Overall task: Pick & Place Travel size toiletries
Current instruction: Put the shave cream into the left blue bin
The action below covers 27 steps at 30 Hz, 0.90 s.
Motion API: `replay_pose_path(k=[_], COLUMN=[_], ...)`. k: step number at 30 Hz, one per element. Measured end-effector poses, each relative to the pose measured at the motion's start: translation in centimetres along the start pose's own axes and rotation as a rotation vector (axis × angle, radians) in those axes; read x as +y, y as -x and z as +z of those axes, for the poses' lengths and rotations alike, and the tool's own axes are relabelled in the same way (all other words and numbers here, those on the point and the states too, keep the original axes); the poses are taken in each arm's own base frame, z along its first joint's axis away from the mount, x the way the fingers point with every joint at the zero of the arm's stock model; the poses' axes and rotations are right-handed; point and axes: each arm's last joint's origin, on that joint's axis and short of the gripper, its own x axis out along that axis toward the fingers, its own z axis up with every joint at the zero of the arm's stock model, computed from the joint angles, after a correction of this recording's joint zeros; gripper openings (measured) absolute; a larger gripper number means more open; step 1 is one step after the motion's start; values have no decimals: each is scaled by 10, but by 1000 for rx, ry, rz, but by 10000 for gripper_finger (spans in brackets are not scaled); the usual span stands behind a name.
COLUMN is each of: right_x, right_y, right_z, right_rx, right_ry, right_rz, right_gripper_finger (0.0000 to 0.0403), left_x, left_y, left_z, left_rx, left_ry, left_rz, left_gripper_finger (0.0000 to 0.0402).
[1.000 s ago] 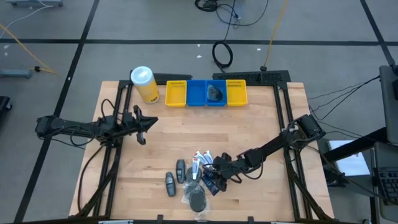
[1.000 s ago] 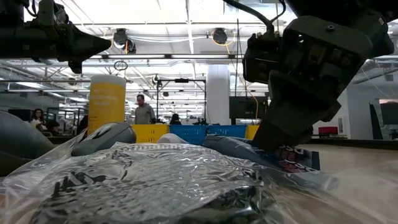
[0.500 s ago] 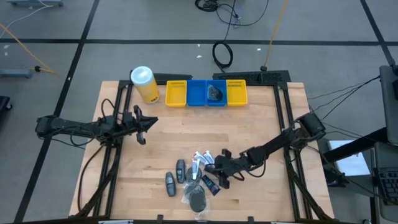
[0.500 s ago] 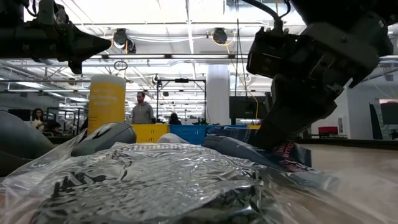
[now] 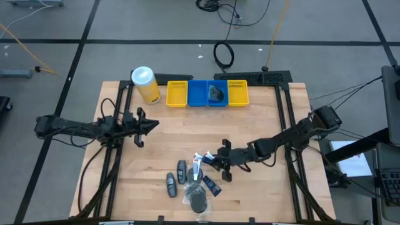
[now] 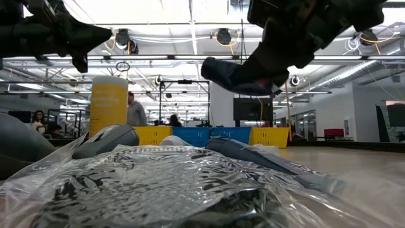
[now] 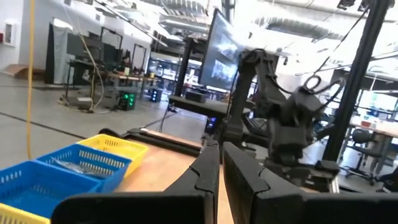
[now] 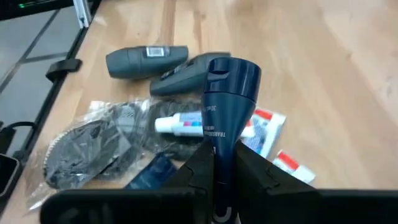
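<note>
A: What has changed for us in the last second?

B: Our right gripper [image 5: 214,160] was down in the pile of travel size toiletries [image 5: 194,181] a second ago. Now it has risen and drawn back toward the table's middle, with a dark blue bottle [image 8: 225,106] clamped between its fingers. In the low view the bottle [image 6: 234,74] hangs clear above the table [image 5: 187,134].

A: So the pick is done?

B: We judge so. The fingers are closed almost fully on the bottle's narrow end, and nothing else appears to have come up with it. The carry to the bins [image 5: 207,93] at the far edge remains.

A: How does the bottle lie?

B: Its long axis runs in line with the fingers, straight out from the gripper. The wide rounded end points away from the wrist, toward the pile; in the low view it is near level, slightly tilted.

A: What stays behind?

B: Two grey oval bottles [image 8: 146,60], a small white tube [image 8: 180,125], red and white tubes [image 8: 266,130] and a bagged black puff [image 8: 93,146] lie below.

A: And our left arm?

B: The left gripper [image 5: 142,127] waits above the table's left side, fingers nearly touching, holding nothing.
</note>
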Motion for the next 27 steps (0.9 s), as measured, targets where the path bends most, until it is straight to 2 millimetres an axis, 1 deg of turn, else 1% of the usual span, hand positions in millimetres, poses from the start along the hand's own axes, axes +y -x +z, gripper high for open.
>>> replay_pose_path(k=[5,11,18,23,27], right_x=[-9,-26,-51,-63,-71], right_y=[7,5,3,3,7], right_z=[12,21,31,39,45], right_rx=[-45,-73,-111,-152,-186], right_ry=[40,62,74,70,81], right_rz=[-15,-60,-124,-123,-128], right_gripper_finger=[27,30,26,29,27], left_x=[-1,-4,-13,-19,-21], left_y=[-7,-23,-61,-90,-108], left_z=[-1,-3,3,6,7], left_rx=[0,35,113,157,209], left_ry=[31,38,-60,-148,-166], left_rz=[-12,-11,-24,-24,-17], left_gripper_finger=[21,21,21,21,21])
